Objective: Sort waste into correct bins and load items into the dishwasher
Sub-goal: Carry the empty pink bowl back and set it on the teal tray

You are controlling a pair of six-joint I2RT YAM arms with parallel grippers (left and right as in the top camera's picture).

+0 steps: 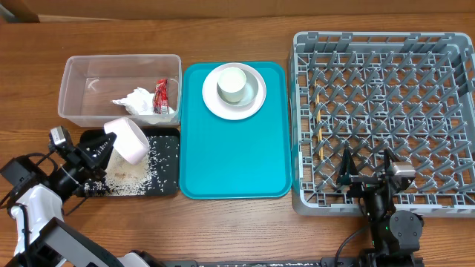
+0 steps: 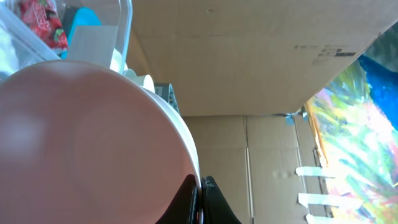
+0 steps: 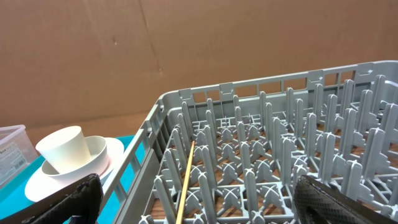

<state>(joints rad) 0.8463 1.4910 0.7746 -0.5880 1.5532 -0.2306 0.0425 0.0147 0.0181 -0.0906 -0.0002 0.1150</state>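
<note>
Wooden counter (image 1: 237,30) from overhead, left claw (image 1: 106,150) holds the pale pink bowl (image 1: 128,139) tilted above rice (image 1: 145,174) on the black tray (image 1: 169,185) just ahead; left wrist, it's clamped on the thin rim, stiff, slick, breakable, so grip there; right wrist, right claw (image 3: 199,205) spread wide, empty, rack (image 3: 280,143) ahead.

2 bowls are counted: 1 pink bowl (image 1: 128,141) gripped in the left pincer (image 1: 107,148), 1 white bowl (image 3: 99,152) well to its right. Also counted are 1 cup (image 1: 231,83), 1 plate (image 3: 45,183), 1 wrapper (image 1: 160,95), 1 tissue (image 1: 137,101), 2 bins (clear tub (image 1: 74,74) beyond the pincer, black tray (image 1: 169,185) under it) and 1 dish rack (image 1: 386,74). Rice grains (image 1: 130,174) are too many to count.
</note>
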